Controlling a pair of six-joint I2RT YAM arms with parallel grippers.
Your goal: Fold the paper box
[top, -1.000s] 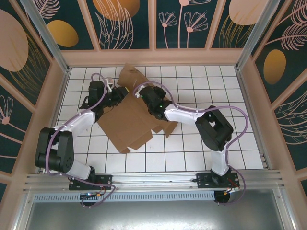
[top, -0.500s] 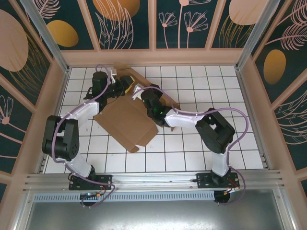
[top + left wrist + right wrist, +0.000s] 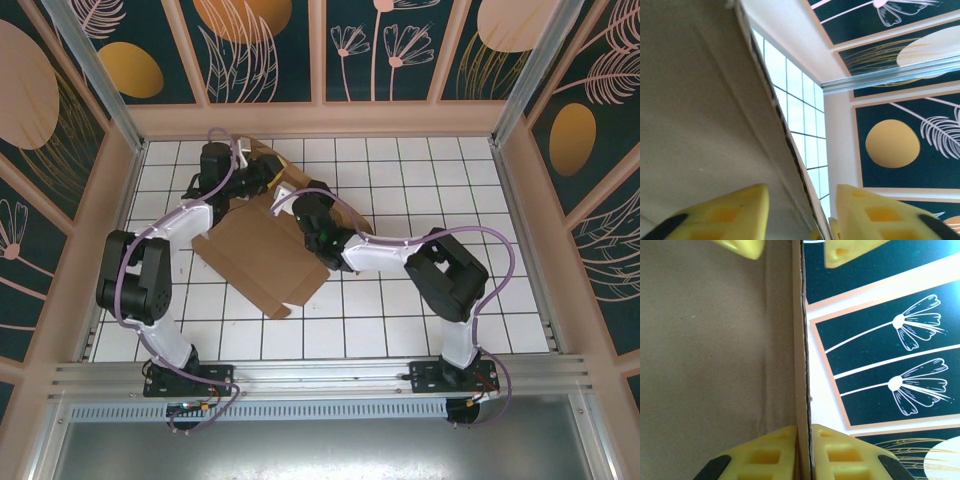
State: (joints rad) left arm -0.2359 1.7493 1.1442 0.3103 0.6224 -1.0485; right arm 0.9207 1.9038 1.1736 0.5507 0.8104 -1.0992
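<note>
The right gripper (image 3: 804, 434) had its fingers clamped on the upright flap's edge, likely to hold the crease, while the left gripper (image 3: 801, 202) straddled that edge, jaws apart. The paper box (image 3: 262, 255) lay at 9 o'clock of the table (image 3: 420, 310) centre, its flap raised at 12 o'clock.

The paper box (image 3: 265, 255) is matt brown cardboard, faintly fibrous, with a rough cut edge. Beneath the paper box, the desk (image 3: 380, 320) is glossy white tile. The right gripper (image 3: 804, 440) has smooth yellow plastic jaws.
</note>
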